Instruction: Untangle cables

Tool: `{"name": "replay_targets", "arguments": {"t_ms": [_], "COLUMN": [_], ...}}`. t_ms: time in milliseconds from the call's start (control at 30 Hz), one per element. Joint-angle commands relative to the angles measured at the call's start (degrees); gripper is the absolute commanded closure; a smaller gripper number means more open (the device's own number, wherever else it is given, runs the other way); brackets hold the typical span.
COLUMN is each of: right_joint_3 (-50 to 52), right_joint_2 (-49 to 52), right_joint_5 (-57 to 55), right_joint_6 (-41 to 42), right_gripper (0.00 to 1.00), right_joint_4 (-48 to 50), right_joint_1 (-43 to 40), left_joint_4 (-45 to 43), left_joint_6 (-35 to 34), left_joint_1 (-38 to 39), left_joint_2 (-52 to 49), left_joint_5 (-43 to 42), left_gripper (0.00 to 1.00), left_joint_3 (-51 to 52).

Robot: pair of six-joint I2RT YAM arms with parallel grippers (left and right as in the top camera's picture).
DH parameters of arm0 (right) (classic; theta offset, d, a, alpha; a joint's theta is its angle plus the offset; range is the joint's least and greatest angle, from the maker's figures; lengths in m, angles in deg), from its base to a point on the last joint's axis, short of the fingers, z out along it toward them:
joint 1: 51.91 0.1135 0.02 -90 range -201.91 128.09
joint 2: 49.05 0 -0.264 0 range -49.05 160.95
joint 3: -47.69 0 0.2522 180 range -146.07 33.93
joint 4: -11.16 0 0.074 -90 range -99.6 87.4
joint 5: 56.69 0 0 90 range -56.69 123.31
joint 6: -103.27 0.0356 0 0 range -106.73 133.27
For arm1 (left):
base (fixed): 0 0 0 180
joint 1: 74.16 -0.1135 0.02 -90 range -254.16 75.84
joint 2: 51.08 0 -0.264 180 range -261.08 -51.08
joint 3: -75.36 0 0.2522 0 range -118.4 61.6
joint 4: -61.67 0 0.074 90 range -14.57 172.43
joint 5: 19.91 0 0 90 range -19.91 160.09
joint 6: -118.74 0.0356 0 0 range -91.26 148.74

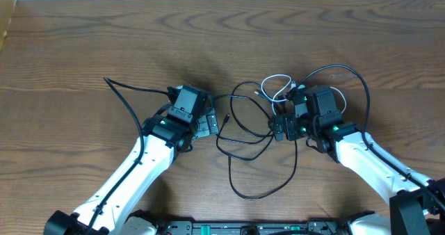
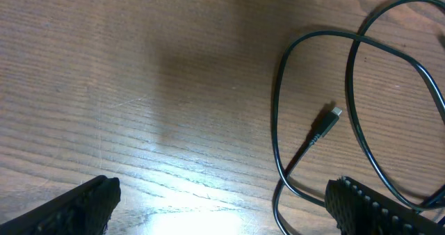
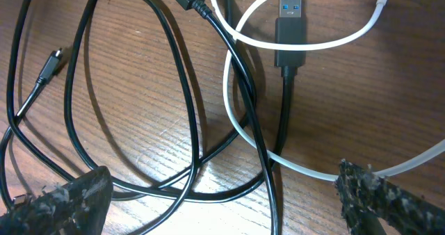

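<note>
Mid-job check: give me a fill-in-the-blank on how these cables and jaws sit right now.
1. The white cable loops across the USB-A plug of the ____ cable.
2. The jaws of the left gripper and right gripper stand ____.
3. From overhead, the white cable lies nearer the ____ gripper.
Missing words: black; open; right.

Bare wood runs along the far edge and the left edge of the surface (image 1: 62,40), leaving free passage there. One obstacle crosses it: an arm wire (image 1: 128,94) trailing from the left arm toward the left edge. Mid-surface, the black cable (image 1: 296,158) sprawls in overlapping loops, reaching toward the near edge. Below the wide-open left pincer (image 2: 222,211) the wood is bare except for a black cable near one finger (a small plug (image 2: 325,126) lies just to one side). Below the wide-open right pincer (image 3: 222,200), black loops cross the white cable (image 3: 306,46) around a USB plug (image 3: 290,28).
</note>
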Motion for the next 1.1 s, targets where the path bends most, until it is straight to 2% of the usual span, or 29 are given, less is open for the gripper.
{"name": "replay_targets", "arguments": {"t_ms": [0, 1067], "right_joint_3": [-0.68, -0.68], "right_joint_2": [-0.48, -0.48], "right_joint_5": [0.37, 0.37], "right_joint_6": [0.17, 0.17], "right_gripper": [0.01, 0.01], "right_joint_4": [-0.04, -0.04], "right_joint_1": [-0.09, -0.07], "left_joint_4": [-0.04, -2.14], "left_joint_6": [0.11, 0.13], "left_joint_1": [-0.24, -0.24], "left_joint_2": [-0.33, -0.33], "left_joint_5": [0.33, 0.33], "left_gripper": [0.01, 0.01], "left_joint_3": [-0.83, -0.83]}}
